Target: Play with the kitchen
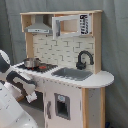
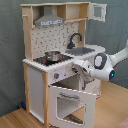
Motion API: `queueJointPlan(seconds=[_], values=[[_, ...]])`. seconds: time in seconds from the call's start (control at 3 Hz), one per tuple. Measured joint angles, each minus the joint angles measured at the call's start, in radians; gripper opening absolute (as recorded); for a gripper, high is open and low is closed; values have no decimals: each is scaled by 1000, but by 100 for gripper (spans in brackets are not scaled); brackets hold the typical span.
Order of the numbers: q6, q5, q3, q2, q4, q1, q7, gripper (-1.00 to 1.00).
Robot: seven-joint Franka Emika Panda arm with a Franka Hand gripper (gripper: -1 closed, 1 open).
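Observation:
The kitchen point(image 1: 65, 50) point(image 2: 55, 35) is a tall toy of white panels and light wood. A steel pot point(image 1: 31, 62) point(image 2: 51, 55) sits on its hob, beside a grey sink point(image 1: 72, 74) point(image 2: 85, 50) with a black faucet point(image 1: 84, 59) point(image 2: 75, 39). In the second exterior view the oven door point(image 2: 70, 102) hangs open, swung out sideways. My gripper point(image 2: 77, 66) point(image 1: 31, 95) is at the kitchen's front, just below the counter edge and above the open door. The oven front is hidden behind my arm in the first exterior view.
A range hood point(image 1: 39, 27) point(image 2: 49, 21) and a small microwave cupboard point(image 1: 72, 25) point(image 2: 97, 11) sit at the top. A grey curtain hangs behind the kitchen. The floor point(image 2: 15, 117) is wood. A white part of the robot point(image 1: 10, 112) fills the first exterior view's lower left.

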Motion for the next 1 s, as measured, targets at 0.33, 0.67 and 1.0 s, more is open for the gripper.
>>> queueJointPlan(seconds=[0.33,0.67,1.0], values=[[0,0,-1,0,0,1,103,-100],[0,0,-2,0,0,3,205,-100],[2,-25,9,-2,-1,3,197,-100]])
